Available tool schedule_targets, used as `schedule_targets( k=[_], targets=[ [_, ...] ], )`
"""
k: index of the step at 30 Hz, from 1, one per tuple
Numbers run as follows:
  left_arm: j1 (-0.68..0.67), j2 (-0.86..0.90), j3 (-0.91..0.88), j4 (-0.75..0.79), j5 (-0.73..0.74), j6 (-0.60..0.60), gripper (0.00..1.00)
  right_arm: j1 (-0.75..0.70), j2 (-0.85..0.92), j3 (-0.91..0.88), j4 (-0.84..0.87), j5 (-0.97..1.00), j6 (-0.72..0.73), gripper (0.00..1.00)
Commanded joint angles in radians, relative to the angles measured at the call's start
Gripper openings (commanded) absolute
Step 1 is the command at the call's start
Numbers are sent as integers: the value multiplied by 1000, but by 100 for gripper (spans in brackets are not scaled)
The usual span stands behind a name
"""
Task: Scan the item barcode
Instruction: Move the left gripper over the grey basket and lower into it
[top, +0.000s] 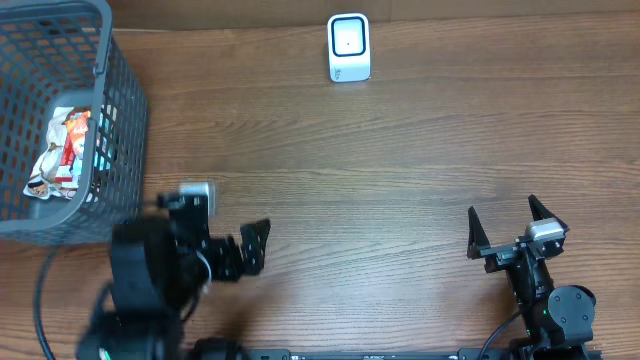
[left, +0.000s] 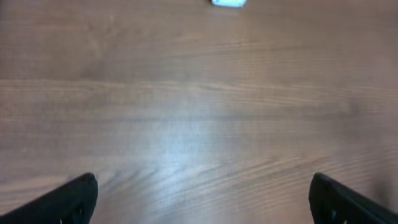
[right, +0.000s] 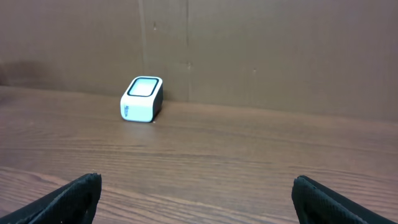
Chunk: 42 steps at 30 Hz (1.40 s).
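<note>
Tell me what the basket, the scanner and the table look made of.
Basket: probably moulded plastic, matte grey; open grid walls with a thicker rim.
Scanner: smooth white plastic shell, slightly glossy, with a dark-framed window.
Table: wood or wood-look laminate, brown grain lines with a soft sheen; which one is unclear.

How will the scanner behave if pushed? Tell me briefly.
The scanner looks boxy and squat, so it probably won't roll or tip. On the smooth table it would likely slide.
</note>
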Motion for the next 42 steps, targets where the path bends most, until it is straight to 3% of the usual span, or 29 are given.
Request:
schedule_targets(
  k=[1,9,13,16,21,34,42],
  targets=[
    [9,190,203,-100,36,87,100,0,-10,-10,3,6,-1,100],
    [11,490,485,-144,26,83,100,0,-10,-10,3,6,-1,100],
    [28,586,623,-110,-161,37,100,0,-10,-10,3,6,-2,100],
    [91,660,750,-103,-243,22,99,0,-10,-10,3,6,-2,100],
    [266,761,908,-60,-235,10,100,0,-10,-10,3,6,-1,100],
    [631,911,930,102,-179,21,100,0,-10,-10,3,6,-2,100],
    [711,1044,930,87,-76,122,100,0,-10,-10,3,6,-1,100]
  ],
)
